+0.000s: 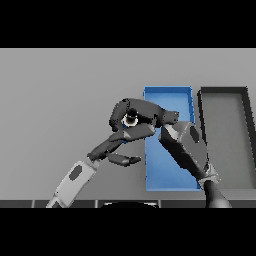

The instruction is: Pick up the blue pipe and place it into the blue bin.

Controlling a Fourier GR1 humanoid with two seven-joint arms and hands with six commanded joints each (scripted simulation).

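The right hand (140, 114) has its fingers curled around the blue pipe (125, 131), mostly hidden, at the left edge of the blue bin (170, 92); the left hand (116, 150), fingers loosely apart, sits just below-left; a grey bin (223, 92) lies right

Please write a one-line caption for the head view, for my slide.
Right hand, fingers curled, hovers at the rectangular blue bin's left edge, beside a dark grey tray; left hand open below.
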